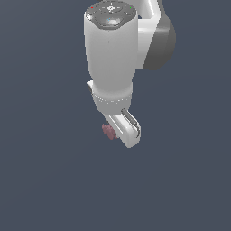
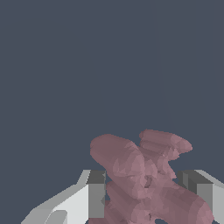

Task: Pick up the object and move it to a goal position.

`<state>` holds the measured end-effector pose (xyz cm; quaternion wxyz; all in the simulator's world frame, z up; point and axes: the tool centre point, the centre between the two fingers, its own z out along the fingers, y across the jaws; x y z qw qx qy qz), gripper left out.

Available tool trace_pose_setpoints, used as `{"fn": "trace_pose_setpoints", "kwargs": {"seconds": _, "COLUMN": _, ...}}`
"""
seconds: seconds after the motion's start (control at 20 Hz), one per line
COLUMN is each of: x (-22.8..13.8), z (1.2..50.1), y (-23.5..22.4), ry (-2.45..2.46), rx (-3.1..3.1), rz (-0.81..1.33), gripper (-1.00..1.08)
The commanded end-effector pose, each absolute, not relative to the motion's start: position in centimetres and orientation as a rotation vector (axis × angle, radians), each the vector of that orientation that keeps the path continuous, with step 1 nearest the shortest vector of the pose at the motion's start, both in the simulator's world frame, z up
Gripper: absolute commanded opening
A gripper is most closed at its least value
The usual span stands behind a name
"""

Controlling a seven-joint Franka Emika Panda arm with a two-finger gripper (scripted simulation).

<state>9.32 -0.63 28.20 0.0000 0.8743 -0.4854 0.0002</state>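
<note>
- Flat slate-blue fills everything behind the arm in both views, with no edge, seam or shadow that you could use to tell a surface from a backdrop.
- Nearest to you in the wrist view sits the object, a lumpy, dull pink-red mass of rounded lobes, lodged between the two fingers of the end effector.
- You can see one grey pad touching the object on one side; on the other side the pink-red lobes overlap the second pad, so the end effector is clamped on the object, its fingers held apart only by that lump.
- Several lobes of the object stick out beyond the fingertips into the open blue.
- In the exterior view, you see the end effector pointing downward near the middle of the picture, with one white finger turned toward the camera.
- The object peeks out as a small pink-red speck on the exterior view's left of that finger, mostly hidden by it.
- Farther up, the white arm rises to the top edge, capped with a grey disc; a dark grey joint shows behind it on the exterior view's right.
</note>
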Motion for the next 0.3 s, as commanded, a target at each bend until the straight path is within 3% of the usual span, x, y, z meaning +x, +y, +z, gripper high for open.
{"fn": "trace_pose_setpoints", "kwargs": {"seconds": 0.0, "x": 9.63, "z": 28.5, "y": -0.58, "ry": -1.525, "rx": 2.747, "rz": 0.0, "gripper": -1.0}}
{"fn": "trace_pose_setpoints", "kwargs": {"seconds": 0.25, "x": 9.85, "z": 28.7, "y": -0.55, "ry": -1.525, "rx": 2.747, "rz": 0.0, "gripper": -1.0}}
